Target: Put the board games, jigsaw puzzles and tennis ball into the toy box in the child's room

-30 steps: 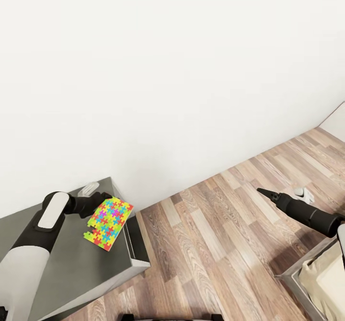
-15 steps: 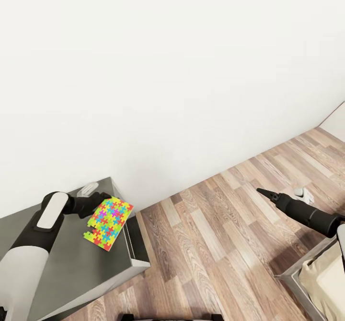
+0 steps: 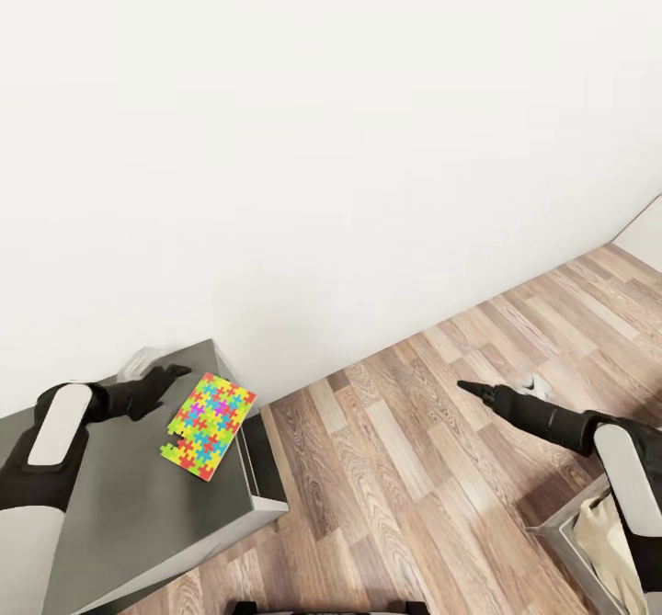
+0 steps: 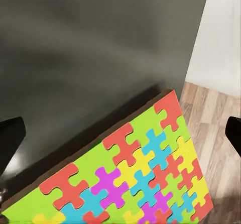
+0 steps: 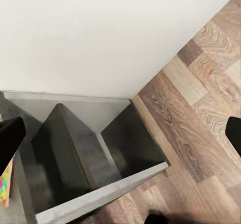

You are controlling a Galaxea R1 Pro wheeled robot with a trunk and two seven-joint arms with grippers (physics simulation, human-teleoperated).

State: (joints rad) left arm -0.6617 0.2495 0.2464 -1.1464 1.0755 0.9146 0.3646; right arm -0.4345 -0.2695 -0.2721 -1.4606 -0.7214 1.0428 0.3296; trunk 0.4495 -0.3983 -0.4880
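Retreat of the left gripper (image 3: 170, 374) from the jigsaw puzzle (image 3: 209, 425): half a second ago we had its fingers at the sheet's near-wall edge; now the arm is drawn back along the counter (image 3: 119, 514) and the puzzle lies flat and untouched, just beside the counter's end, one corner reaching the edge. In the left wrist view the two dark fingertips sit at opposite margins with the puzzle (image 4: 130, 176) between and beyond them, so we read the jaws as released and empty. We judge that the grasp has not been secured and that a new approach is needed before the sheet can go to the toy box. The right gripper (image 3: 469, 387) has meanwhile swung inward over the wood-plank floor (image 3: 386, 468); its wrist view shows fingertips far apart, nothing held, above the counter's open end compartment (image 5: 90, 148). A thin sheet lying flush on the top offers little purchase. A grey bin with beige cloth (image 3: 602, 528) stands low beside the right arm.
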